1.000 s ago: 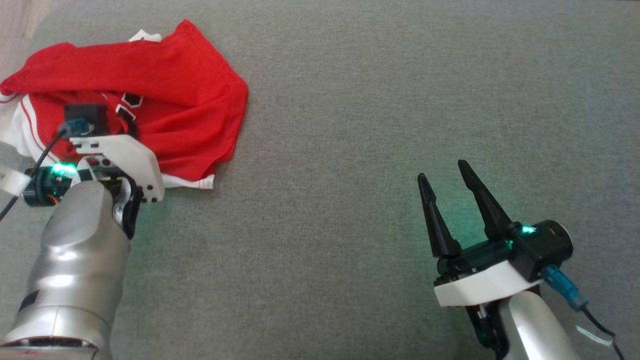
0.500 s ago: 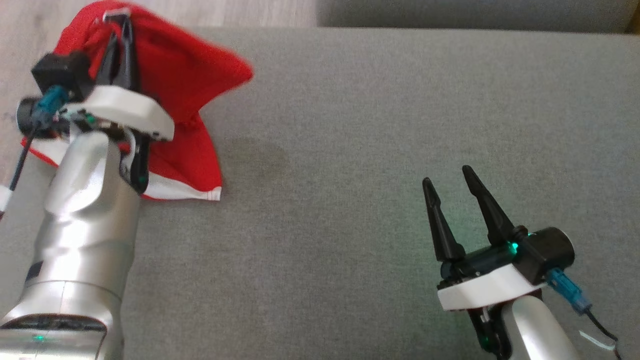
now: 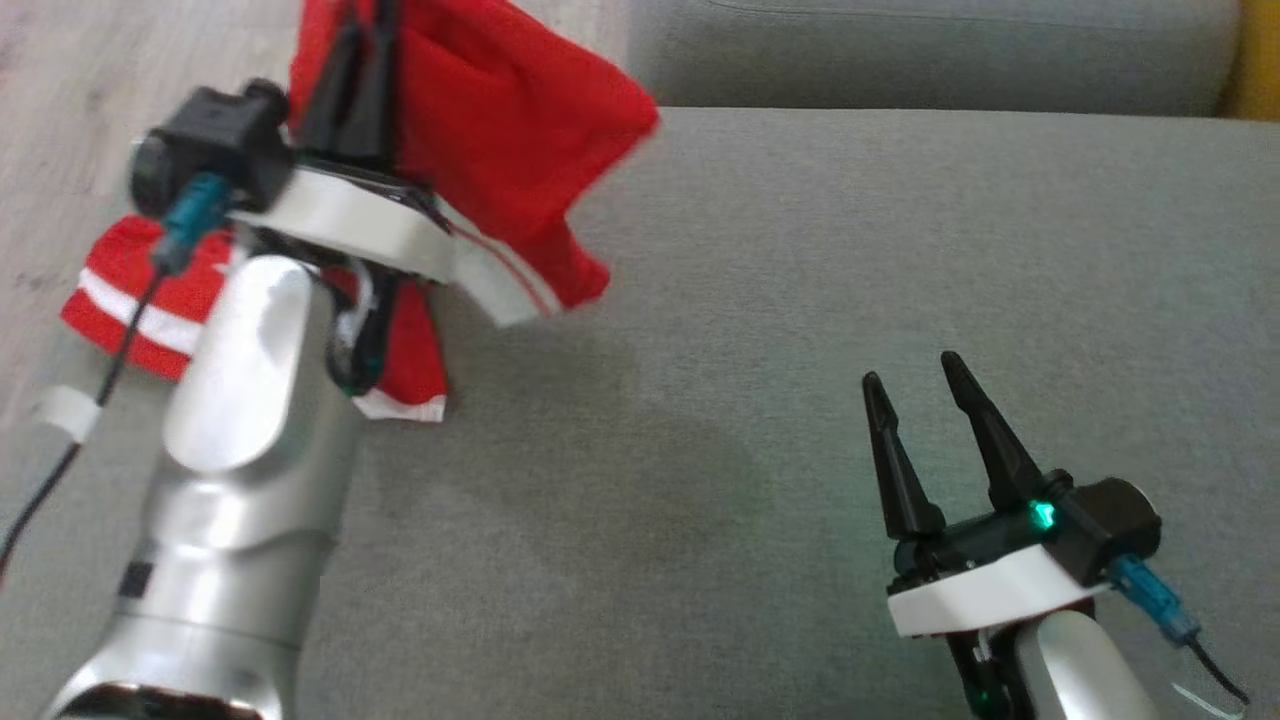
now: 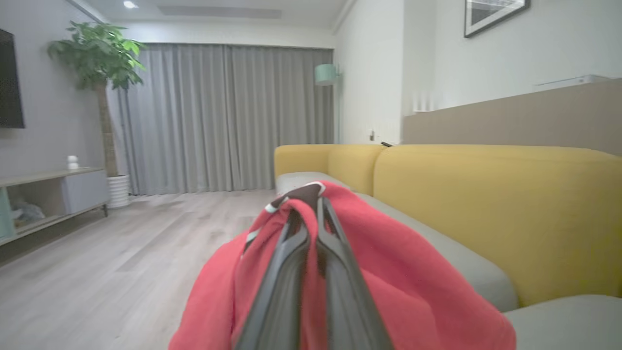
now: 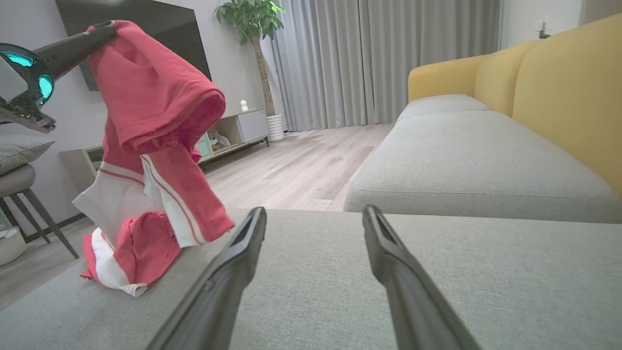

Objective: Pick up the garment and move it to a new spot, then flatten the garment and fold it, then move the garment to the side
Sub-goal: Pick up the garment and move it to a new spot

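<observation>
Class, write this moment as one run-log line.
phase: pick-up | left claw: shut on garment, raised | garment: hanging, lower end on sofa seat | right claw: open, empty

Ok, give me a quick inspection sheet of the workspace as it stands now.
Surface: grey sofa cushion, flat woven fabric.
Job's things: red garment hangs from the left jaws, its lower end bunched on the cushion's edge.
Clutter: nothing seen.
Grippers: left gripper raised, jaws shut on the garment; right gripper low over the cushion, jaws open, holding nothing.
Cables: left wrist cable, teal plug, trails past the garment's lower part; right wrist cable trails behind its wrist.
Surroundings: yellow sofa back, wood floor, curtains, potted plant.
</observation>
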Tool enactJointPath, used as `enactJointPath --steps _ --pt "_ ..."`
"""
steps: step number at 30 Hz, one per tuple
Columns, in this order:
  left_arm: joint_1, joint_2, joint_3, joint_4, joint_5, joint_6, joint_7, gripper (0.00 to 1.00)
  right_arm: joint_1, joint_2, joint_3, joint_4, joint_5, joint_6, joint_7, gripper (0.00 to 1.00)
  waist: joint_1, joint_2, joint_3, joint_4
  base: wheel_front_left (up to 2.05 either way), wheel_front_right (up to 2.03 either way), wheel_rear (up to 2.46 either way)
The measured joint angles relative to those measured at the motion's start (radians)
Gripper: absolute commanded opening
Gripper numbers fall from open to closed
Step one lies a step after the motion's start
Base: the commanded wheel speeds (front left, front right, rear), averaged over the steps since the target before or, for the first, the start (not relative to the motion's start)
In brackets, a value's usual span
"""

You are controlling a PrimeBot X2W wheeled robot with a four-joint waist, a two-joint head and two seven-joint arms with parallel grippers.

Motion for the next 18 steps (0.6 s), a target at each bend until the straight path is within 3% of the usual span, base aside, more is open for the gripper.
enactJointPath --steps 9,18 --pt "0.014 -0.037 -0.083 -0.143 -0.006 0.001 0.087 0.0 -0.009 0.0 0.0 -0.012 0.021 0.0 0.0 1.0 0.0001 0.0 0.014 -0.104 0.0 0.0 0.0" --pt "-0.001 -0.044 -0.207 -0.135 0.022 0.0 0.131 0.0 -0.056 0.0 0.03 -0.04 0.081 0.0 0.0 1.0 0.0002 0.0 0.054 -0.304 0.0 0.0 0.0"
